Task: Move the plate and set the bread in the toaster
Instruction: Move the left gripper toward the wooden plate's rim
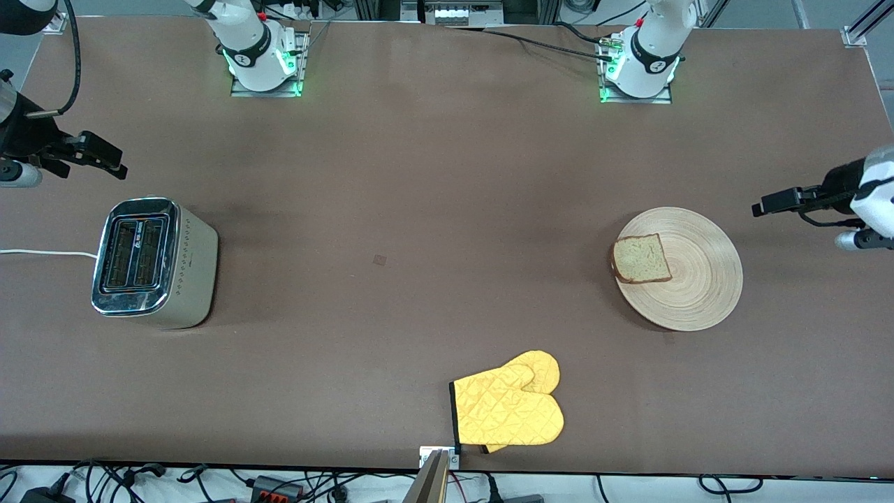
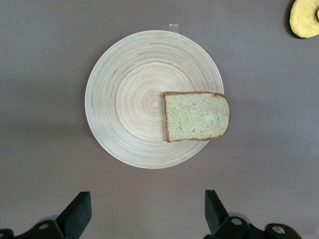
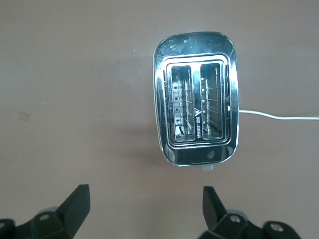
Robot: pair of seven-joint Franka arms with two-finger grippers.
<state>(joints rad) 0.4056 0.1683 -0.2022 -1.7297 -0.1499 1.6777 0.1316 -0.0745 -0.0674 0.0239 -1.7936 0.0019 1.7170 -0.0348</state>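
Bread (image 1: pixel 642 259) on plate (image 1: pixel 698 279) toward the left arm's end of the table, overhanging the rim on the side facing the toaster (image 1: pixel 150 262), which stands near the right arm's end edge. Left gripper (image 2: pixel 144 211) spread wide and empty above bare table beside the plate; right gripper (image 3: pixel 142 211) likewise parted, empty, near the toaster. Likely trouble: slice sliding off when the plate moves, or crushing under a hard pinch.

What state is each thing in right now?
plate: flat on the table, holding the bread.
bread: lying flat, overhanging the plate's rim.
toaster: upright, both slots empty.
oven mitt: lying flat.
left gripper: open, holding nothing.
right gripper: open, holding nothing.
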